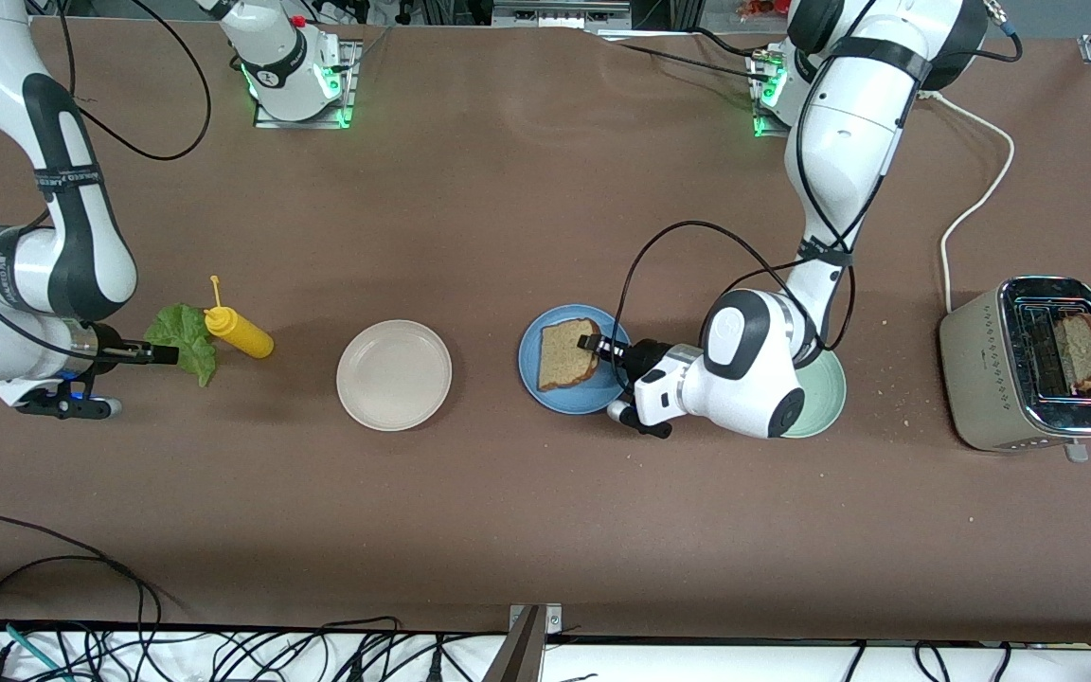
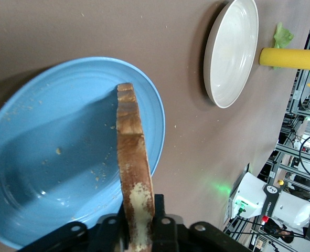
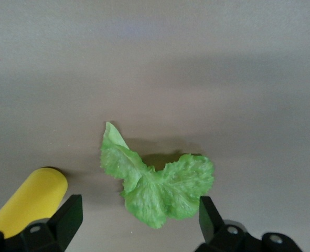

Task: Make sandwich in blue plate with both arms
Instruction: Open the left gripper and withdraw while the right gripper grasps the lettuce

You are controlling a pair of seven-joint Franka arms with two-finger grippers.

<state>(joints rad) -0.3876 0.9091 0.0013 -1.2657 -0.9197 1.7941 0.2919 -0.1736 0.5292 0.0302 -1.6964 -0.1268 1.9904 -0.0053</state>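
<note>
Over the round blue plate (image 1: 545, 393) your left gripper (image 1: 595, 346) is pinching a brown wholemeal bread slice (image 1: 566, 353) by its crust, so the slice hangs above the plate. Toward the right arm's end from that plate, your right gripper (image 3: 136, 223) hangs with fingers spread wide over the ruffled green lettuce leaf (image 3: 157, 184), beside a yellow squeeze bottle (image 1: 241, 332).

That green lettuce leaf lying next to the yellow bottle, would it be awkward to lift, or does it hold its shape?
The lettuce leaf looks thin and ruffled, so it will probably flop and fold when lifted. It seems very light, so a push may only slide or crumple it. Its frilly edges could tear if pinched hard. The open right gripper hangs over it, beside the yellow bottle.
</note>
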